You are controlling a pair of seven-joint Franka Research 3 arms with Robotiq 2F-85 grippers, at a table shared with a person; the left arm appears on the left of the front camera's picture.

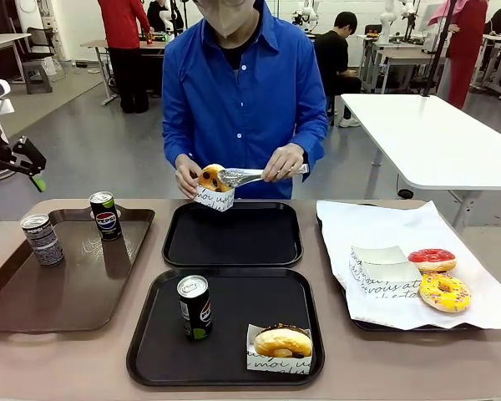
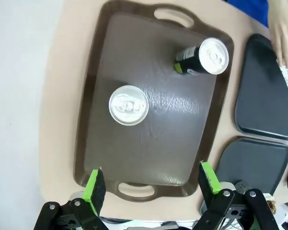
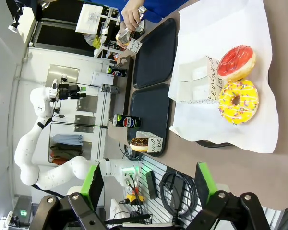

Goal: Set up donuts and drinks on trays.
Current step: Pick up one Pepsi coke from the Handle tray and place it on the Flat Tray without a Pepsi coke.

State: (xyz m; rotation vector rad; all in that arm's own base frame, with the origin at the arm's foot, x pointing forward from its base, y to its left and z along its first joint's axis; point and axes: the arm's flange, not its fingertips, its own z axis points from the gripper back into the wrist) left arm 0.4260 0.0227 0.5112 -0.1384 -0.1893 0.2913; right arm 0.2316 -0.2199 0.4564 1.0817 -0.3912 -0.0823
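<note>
Two black trays lie mid-table. The near tray (image 1: 250,301) holds a black, green-based can (image 1: 194,307) and a chocolate donut (image 1: 282,342) in a paper sleeve. Over the far tray's (image 1: 232,238) back edge, the person holds a sleeved donut (image 1: 210,185) with tongs (image 1: 250,175). A grey patterned can (image 1: 42,239) (image 2: 128,105) stands on the brown tray (image 2: 149,143). My left gripper (image 2: 151,184) (image 1: 29,163) hangs open, high above that tray. My right gripper (image 3: 149,179) is open and empty, with red (image 3: 236,62) and yellow (image 3: 237,100) donuts far ahead.
A second black can (image 1: 106,215) (image 2: 201,57) stands on the brown tray's far side. At the right, the white-paper-lined tray (image 1: 384,225) carries the red donut (image 1: 432,259), the yellow donut (image 1: 444,291) and empty paper sleeves (image 1: 382,269).
</note>
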